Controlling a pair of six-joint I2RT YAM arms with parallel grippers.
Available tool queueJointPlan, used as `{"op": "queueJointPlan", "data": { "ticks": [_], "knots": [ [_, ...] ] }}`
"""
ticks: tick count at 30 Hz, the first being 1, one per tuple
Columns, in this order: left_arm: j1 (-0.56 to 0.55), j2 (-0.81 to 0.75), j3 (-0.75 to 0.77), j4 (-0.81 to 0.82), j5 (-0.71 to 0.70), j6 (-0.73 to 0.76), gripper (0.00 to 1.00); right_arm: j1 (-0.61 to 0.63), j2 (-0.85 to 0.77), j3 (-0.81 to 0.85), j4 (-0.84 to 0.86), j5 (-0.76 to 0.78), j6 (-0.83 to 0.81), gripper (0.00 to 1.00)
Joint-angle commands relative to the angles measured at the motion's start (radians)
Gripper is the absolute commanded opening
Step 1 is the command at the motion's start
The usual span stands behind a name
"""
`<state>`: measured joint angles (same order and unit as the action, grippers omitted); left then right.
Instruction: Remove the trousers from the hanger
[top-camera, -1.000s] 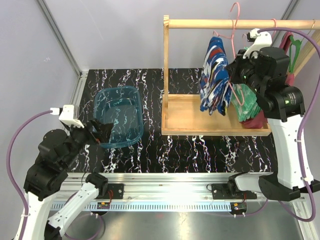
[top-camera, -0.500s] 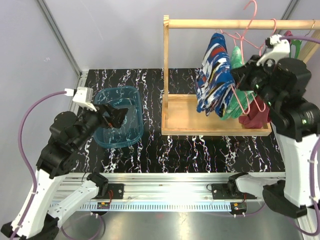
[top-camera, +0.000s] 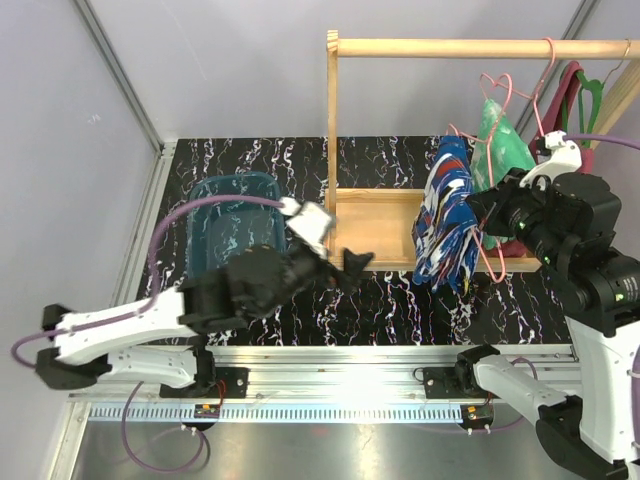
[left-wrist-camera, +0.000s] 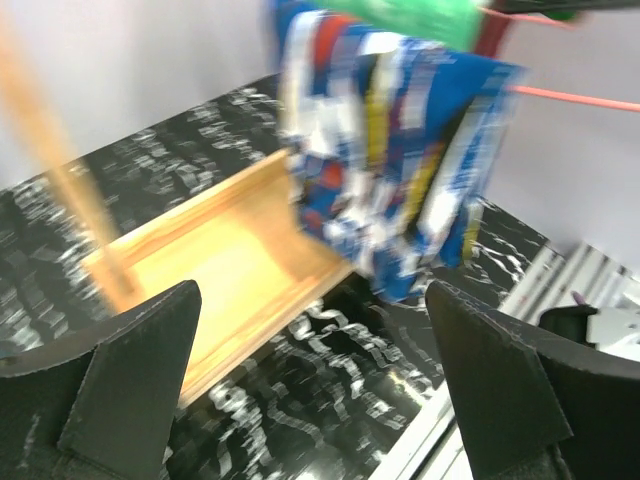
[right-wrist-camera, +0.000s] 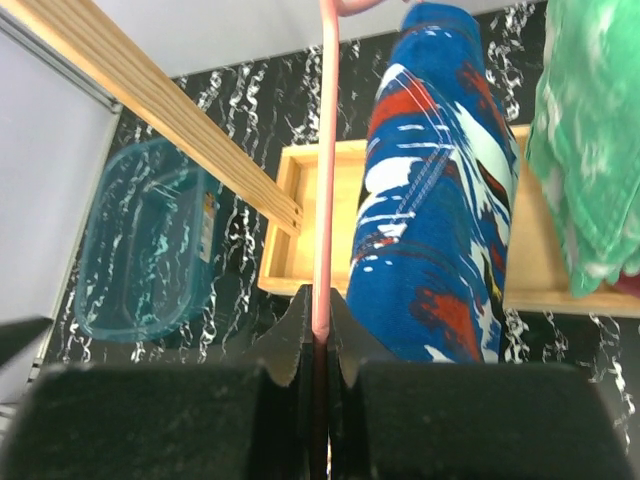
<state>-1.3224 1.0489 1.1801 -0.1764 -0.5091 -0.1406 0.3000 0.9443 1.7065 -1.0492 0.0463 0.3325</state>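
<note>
Blurred blue trousers (left-wrist-camera: 390, 170) hang over wooden tray (left-wrist-camera: 230, 260) corner, green trousers (left-wrist-camera: 415, 18) above; left tool (left-wrist-camera: 312, 335) spread wide.

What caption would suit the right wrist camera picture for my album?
Right gripper clamped on a pink hanger, blue trousers hanging beside it, green trousers alongside.

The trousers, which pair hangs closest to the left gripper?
The blue patchwork pair; the green pair hangs behind it, farther from the left gripper.
</note>
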Motion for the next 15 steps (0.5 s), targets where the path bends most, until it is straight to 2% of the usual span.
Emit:
{"op": "queueJointPlan", "data": {
  "ticks": [1,7,15],
  "knots": [
    [-0.070,0.124,0.067,0.242,-0.108,0.081,0.99,-0.004,-0.018,0.045,0.184,0.035,0.005,0.00],
    [-0.112,0.273,0.087,0.422,-0.069,0.114,0.99,-0.004,0.017,0.107,0.133,-0.016,-0.050,0.00],
    [-0.113,0.457,0.246,0.471,-0.058,0.169,0.99,-0.004,0.039,0.185,0.107,-0.042,-0.072,0.00]
  ]
}}
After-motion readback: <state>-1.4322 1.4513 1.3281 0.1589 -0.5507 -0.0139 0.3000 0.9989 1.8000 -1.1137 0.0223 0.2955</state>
